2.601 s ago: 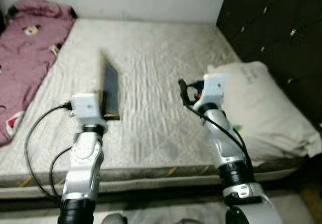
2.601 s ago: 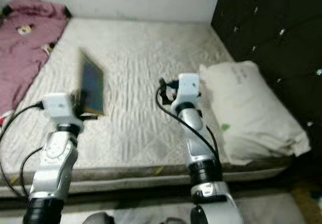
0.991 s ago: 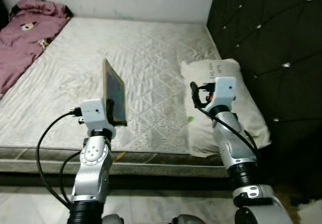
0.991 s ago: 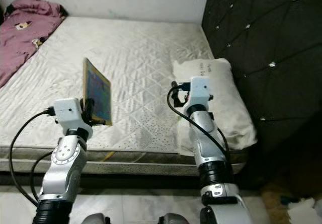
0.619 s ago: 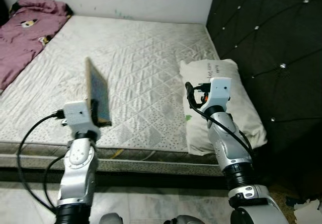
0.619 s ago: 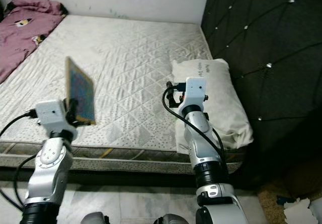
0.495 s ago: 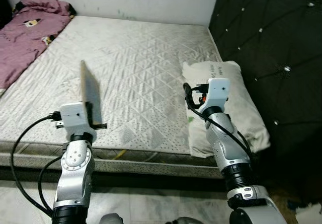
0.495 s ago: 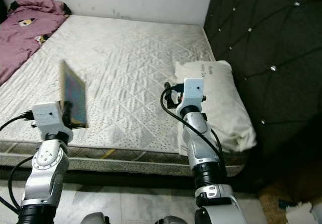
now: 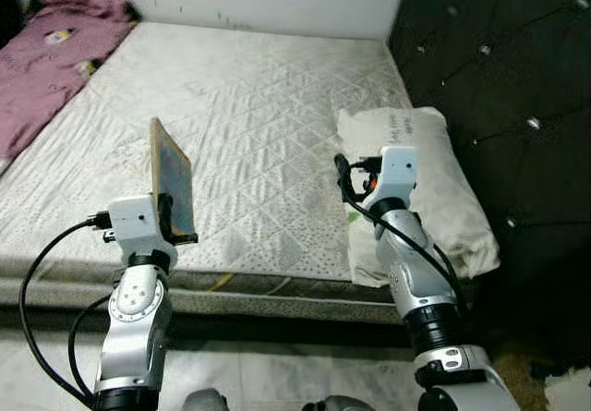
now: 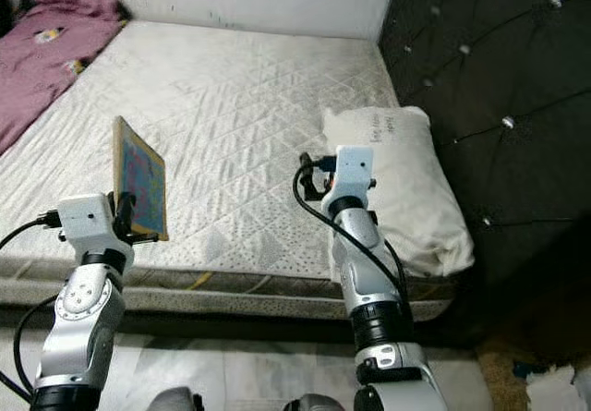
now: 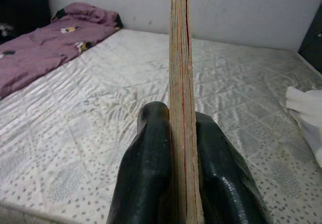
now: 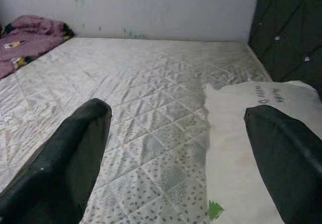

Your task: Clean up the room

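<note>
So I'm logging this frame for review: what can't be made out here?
- Book cover: too small and blurred in the eye views; edge-on in the left wrist view, clamped by the left gripper.
- Pillow print: too small to read.
- Pink blanket: cut off by the frame edge.
- Right gripper is open; nothing between its fingers.

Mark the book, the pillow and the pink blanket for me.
book (image 9: pixel 173 178): left eye view, on the middle of its cover, above the left gripper.
pillow (image 10: pixel 404 189): right eye view, on its white top face.
pink blanket (image 9: pixel 46 55): left eye view, on the bunched cloth at the mattress's far left.
</note>
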